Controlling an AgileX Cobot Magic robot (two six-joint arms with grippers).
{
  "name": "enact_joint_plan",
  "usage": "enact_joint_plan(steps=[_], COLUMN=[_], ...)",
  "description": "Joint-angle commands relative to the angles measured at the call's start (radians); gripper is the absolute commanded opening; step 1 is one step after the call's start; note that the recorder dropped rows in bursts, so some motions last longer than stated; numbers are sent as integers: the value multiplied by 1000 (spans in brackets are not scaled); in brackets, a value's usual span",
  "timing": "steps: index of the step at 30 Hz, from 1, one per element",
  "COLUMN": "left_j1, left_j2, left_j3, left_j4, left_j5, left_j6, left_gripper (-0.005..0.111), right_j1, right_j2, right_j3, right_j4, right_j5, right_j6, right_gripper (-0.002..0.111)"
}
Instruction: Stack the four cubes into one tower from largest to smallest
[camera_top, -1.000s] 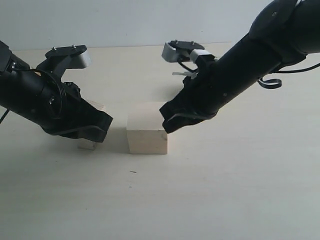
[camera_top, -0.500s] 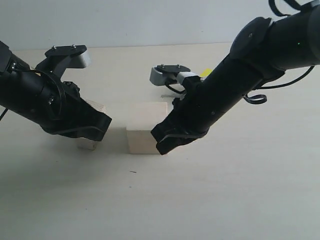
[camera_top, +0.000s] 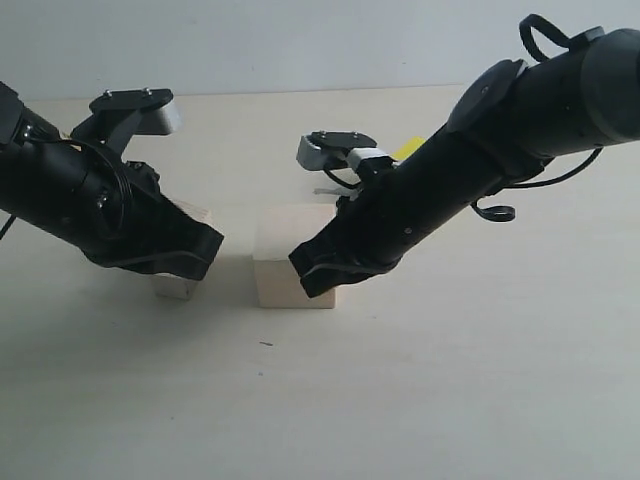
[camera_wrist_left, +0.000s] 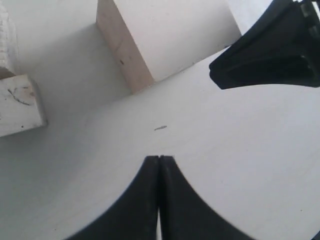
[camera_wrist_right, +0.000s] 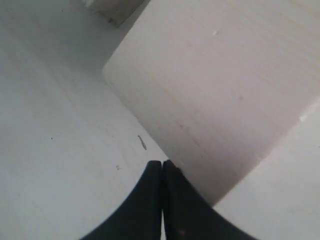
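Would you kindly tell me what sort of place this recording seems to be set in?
Most likely a robotics lab test bench: a left black robot arm and a right black robot arm reach over a plain pale tabletop, a blank pale wall stands behind, and a large pale bare-wood cube sits between them.

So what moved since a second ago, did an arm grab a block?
The right gripper, shut and empty, swung down and toward the left arm, so its tip now sits in front of the large pale cube, at a lower corner. Nothing was grabbed or let go. The left gripper, that cube and the pale wood block beside it stayed put.
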Motion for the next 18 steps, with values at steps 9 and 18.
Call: enact_joint_plan(steps=[9,18], left_j1=[-3,-3], left_j2=[-9,-9], left_j3=[0,0], left_j4=[6,6], left_j5=[-14,-14], left_j6=[5,5], left_gripper=[0,0], right_j1=[1,1], right_j2=[36,37], right_j3=[-14,-34], right_j4=[142,147], right_j5=[-60,-43], right_j6=[-107,-107], right_gripper=[0,0])
